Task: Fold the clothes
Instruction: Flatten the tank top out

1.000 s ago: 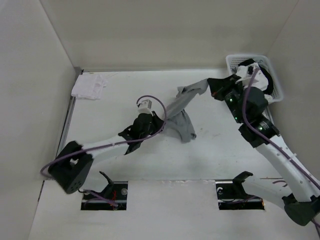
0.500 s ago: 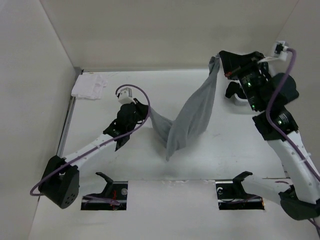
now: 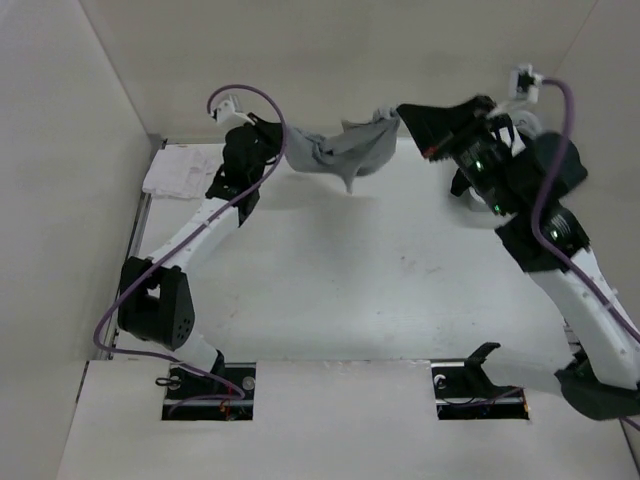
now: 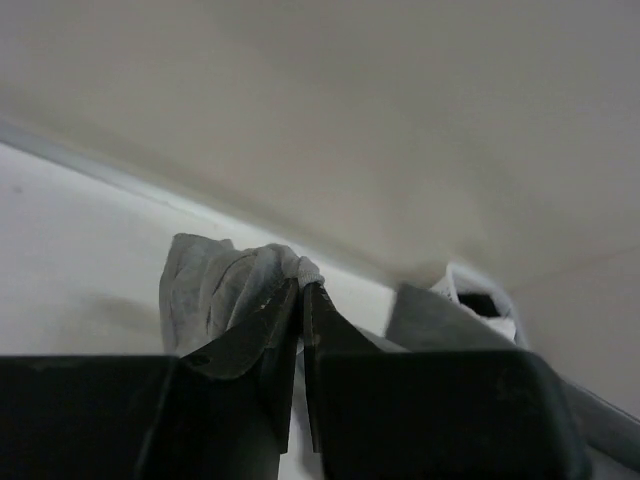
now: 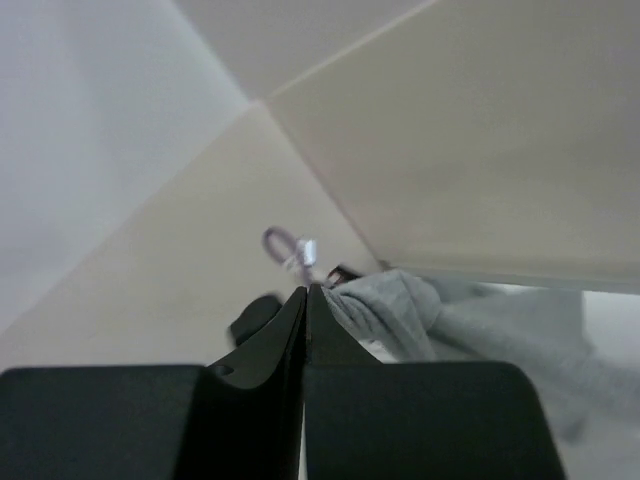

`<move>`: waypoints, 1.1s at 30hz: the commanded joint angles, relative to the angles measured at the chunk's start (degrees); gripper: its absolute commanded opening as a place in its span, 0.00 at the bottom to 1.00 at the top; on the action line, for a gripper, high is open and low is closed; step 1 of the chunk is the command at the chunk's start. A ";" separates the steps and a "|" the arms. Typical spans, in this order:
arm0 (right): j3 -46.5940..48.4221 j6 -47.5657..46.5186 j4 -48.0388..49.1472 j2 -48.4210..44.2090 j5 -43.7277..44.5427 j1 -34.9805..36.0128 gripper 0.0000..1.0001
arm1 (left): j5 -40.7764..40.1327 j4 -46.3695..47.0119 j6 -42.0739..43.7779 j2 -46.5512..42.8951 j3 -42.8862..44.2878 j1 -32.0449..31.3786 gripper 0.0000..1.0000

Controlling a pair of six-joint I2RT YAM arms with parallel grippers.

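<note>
Top view looks down from behind the arms; both close wrist views face, seemingly, the same clothes (image 3: 342,153).

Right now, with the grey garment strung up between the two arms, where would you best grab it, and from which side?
The grey garment is best taken at its two top ends, each from its outer side: the left fingers pinch one bunched end, the right fingers the other. It sags limp between them, so a mid grip would probably just crumple it.

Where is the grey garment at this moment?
In the top view the grey garment hangs in the air over the far edge of the table, pinched between the left gripper and the right gripper.
</note>
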 commanded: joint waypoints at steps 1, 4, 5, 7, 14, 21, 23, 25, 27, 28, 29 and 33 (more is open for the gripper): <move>-11.74 -0.22 7.17 -12.90 3.78 7.64 0.01 | 2.46 0.11 -1.68 -1.84 4.27 4.13 0.05; -30.73 3.29 11.23 -23.37 14.49 17.30 0.01 | 4.22 -0.43 -2.65 -1.58 5.59 7.65 0.05; -35.49 4.26 10.88 -25.57 17.75 20.21 0.01 | 4.49 -0.86 -2.74 -1.58 6.21 8.53 0.05; -40.70 5.67 8.52 -28.40 21.98 25.48 0.02 | 4.40 -2.18 -2.48 -2.10 7.61 9.76 0.05; -39.76 2.79 4.02 -29.29 26.04 37.98 0.02 | 3.79 -3.50 2.17 -3.77 12.97 11.26 0.05; -54.93 15.30 0.87 -30.08 29.66 26.07 0.03 | 5.45 -6.48 7.27 3.33 17.18 11.09 0.05; -60.91 21.91 0.51 -27.37 24.32 17.99 0.04 | 6.07 -9.03 9.11 8.24 20.96 10.56 0.06; -65.31 24.57 3.56 -23.42 17.29 10.87 0.04 | 6.77 -10.88 11.84 14.04 25.17 8.90 0.07; -68.83 25.71 8.13 -19.90 13.49 6.11 0.07 | 6.60 -12.72 14.56 19.83 29.48 6.53 0.09; -69.72 26.41 9.37 -18.75 13.13 4.78 0.09 | 6.60 -13.25 15.70 21.96 31.16 5.39 0.11; -70.16 26.68 10.34 -17.78 13.12 4.33 0.10 | 6.34 -13.95 17.19 24.68 33.70 3.98 0.11; -69.47 26.07 12.55 -15.32 14.26 3.27 0.33 | 4.05 -16.68 21.50 30.50 41.44 -1.73 0.16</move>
